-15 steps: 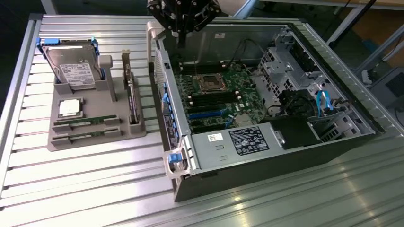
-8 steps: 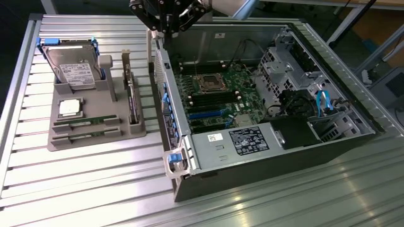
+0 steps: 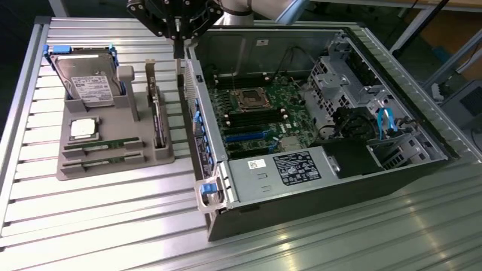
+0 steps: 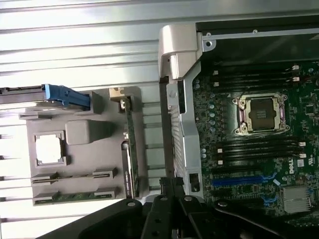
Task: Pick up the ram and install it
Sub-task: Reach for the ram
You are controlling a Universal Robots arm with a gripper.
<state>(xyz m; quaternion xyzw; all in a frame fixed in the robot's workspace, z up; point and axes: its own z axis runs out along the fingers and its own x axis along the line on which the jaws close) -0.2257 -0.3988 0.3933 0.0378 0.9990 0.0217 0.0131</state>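
Two slim green ram sticks (image 3: pixel 101 147) lie in the front slots of a grey holder tray (image 3: pixel 154 161) at the exterior view's left; the wrist view shows both of these ram sticks (image 4: pixel 75 195) in their slots. My gripper (image 3: pixel 178 55) hangs high over the gap between the tray and the open computer case (image 3: pixel 260 169), well behind the ram and apart from it. Its fingers look shut with nothing between them. In the wrist view the gripper (image 4: pixel 169 183) points at the case's side wall. Dark memory slots (image 3: pixel 241 117) flank the bare processor socket (image 3: pixel 249 99) on the motherboard.
The tray also holds a hard drive (image 3: pixel 90 79) with blue rails, a square silver processor (image 3: pixel 83 129) and an upright card with a metal bracket (image 3: pixel 158 124). The case's raised side wall (image 3: pixel 197 107) stands between tray and motherboard. Everything rests on a slatted metal table (image 3: pixel 90 226).
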